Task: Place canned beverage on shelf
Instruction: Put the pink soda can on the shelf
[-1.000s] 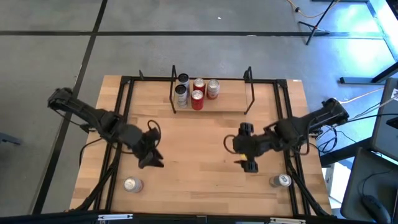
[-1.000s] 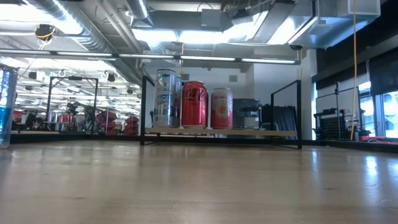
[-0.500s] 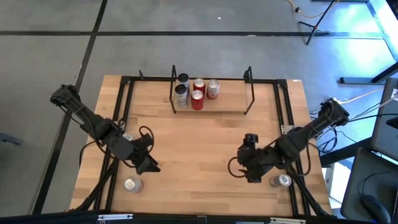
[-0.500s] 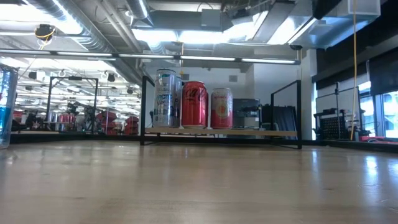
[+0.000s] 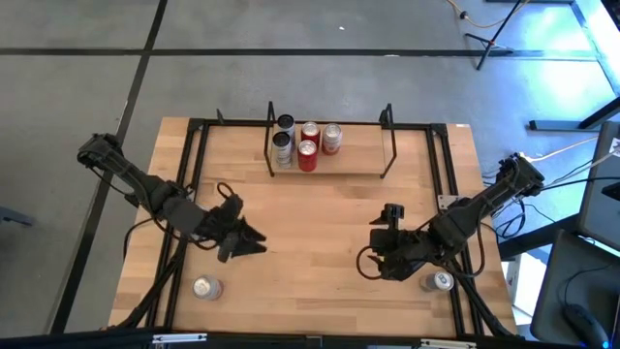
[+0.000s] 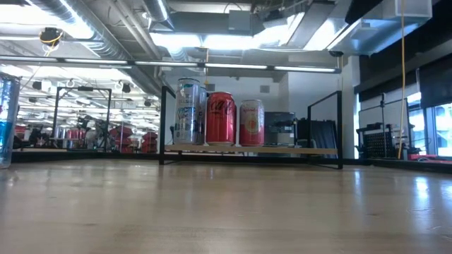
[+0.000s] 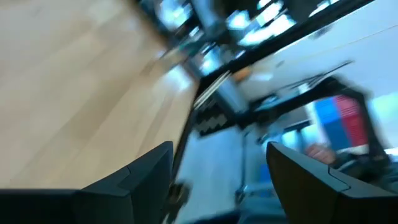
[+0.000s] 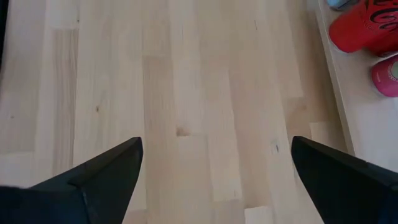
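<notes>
The shelf [image 5: 329, 163], a light wood board between thin black uprights, stands at the table's far middle and carries several upright cans [image 5: 307, 147]. It also shows in the low view [image 6: 251, 149]. One silver can [image 5: 205, 287] stands loose near the front left, another [image 5: 438, 281] near the front right. My left gripper [image 5: 254, 242] is open and empty over bare table, up and right of the left can. My right gripper [image 5: 378, 242] is wide open and empty, left of the right can. Neither gripper shows in the low view.
Long black rails [image 5: 190, 194] run along both table sides and the far edge. Bare wood lies between the grippers and the shelf. The shelf board's right half [image 5: 363, 155] holds no cans. A red can [image 8: 367, 28] and a pink can [image 8: 388, 74] show in the right wrist view.
My right gripper has drawn back toward the table's near edge, closer to the right loose can, staying wide open. My left gripper dipped toward the near edge, then swung toward the right and turned. No can has moved.
</notes>
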You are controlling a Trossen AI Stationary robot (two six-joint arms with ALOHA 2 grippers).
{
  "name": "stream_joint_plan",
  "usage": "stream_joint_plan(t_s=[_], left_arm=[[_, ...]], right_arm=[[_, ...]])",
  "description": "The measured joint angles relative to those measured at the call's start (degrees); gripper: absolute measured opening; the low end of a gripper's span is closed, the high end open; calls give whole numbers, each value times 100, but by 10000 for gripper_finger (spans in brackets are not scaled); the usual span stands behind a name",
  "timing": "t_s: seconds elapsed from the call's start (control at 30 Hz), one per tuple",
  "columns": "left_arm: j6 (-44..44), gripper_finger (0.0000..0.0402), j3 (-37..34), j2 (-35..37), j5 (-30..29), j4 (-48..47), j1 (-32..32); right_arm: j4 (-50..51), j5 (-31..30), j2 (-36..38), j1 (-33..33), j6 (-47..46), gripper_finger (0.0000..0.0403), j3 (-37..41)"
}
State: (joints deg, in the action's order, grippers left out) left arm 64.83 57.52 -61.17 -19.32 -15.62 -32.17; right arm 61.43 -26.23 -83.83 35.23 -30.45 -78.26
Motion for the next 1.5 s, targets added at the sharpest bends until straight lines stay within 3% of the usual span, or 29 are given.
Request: stream_joint_plan(t_s=[0.07, 0.27, 0.43, 0.57, 0.83, 1.03, 1.27, 1.5], left_arm=[[-185, 253, 81, -78, 51, 181, 79], [-226, 253, 1017, -813, 637, -794, 148], [80, 253, 2464, -1681, 1107, -2987, 10], [924, 253, 3173, -2127, 1336, -4534, -360], [2508, 253, 3033, -2477, 1688, -5098, -1306], [3254, 253, 2819, -2476, 1283, -5153, -1891], [3799, 255, 2816, -2471, 1428, -5603, -1994], [4209, 316, 2815, -2471, 1799, -6232, -2000]], right_arm=[[4, -12, 0, 0, -58, 395, 0], [11, 28, 0, 1, -110, 394, 0], [13, 30, 0, 0, -112, 395, 0], [7, 28, 0, 1, -121, 395, 0], [-62, 28, 0, 2, -125, 395, 0], [-70, -20, 0, 2, -25, 395, 0], [-86, -32, 0, 2, 76, 395, 0], [-92, -98, 0, 2, 76, 395, 0]])
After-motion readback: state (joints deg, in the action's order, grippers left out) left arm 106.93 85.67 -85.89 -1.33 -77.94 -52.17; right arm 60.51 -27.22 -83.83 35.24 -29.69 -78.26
